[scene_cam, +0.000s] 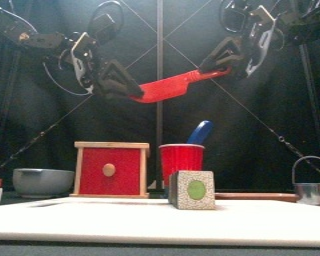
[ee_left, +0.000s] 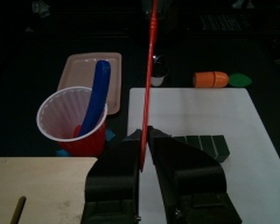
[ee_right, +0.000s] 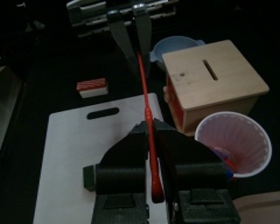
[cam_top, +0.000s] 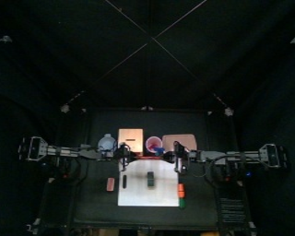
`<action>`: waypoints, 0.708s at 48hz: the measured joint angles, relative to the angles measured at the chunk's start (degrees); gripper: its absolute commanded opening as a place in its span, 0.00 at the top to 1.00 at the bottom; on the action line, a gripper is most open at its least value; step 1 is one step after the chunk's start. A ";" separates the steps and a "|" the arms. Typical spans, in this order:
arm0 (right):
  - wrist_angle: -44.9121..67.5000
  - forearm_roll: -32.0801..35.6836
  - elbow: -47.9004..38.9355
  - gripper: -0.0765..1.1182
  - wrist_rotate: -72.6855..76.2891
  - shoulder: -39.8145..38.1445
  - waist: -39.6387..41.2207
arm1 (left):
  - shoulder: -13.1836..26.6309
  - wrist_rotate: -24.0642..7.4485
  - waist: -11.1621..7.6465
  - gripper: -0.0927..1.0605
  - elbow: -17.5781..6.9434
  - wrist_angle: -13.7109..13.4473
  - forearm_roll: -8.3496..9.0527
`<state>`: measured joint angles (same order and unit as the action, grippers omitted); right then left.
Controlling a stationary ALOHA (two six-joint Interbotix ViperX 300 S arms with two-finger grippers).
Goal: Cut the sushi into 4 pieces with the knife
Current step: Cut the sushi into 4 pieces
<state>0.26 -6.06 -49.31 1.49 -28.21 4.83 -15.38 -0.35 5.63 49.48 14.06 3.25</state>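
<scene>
Sushi lies on board, before cup and box.

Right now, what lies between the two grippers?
The red knife, tilted and well clear of the sushi. The left gripper clamps its lower end and the right gripper its upper end. The front view shows this best.
</scene>
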 measured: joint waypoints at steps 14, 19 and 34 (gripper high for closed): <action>-6.33 -0.79 2.37 0.66 0.09 3.43 -0.70 | 1.85 0.09 -0.88 0.57 1.14 0.09 -0.09; -8.61 -1.49 3.34 0.66 0.09 5.45 -1.67 | 3.34 0.35 -2.64 0.57 1.41 0.09 -0.18; -14.77 -3.08 4.31 0.66 0.00 10.55 -3.78 | 9.23 0.53 -8.00 0.57 0.62 0.44 -3.08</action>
<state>-14.50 -9.14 -45.00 1.49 -17.67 1.05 -6.15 0.18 -2.37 50.10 14.50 0.18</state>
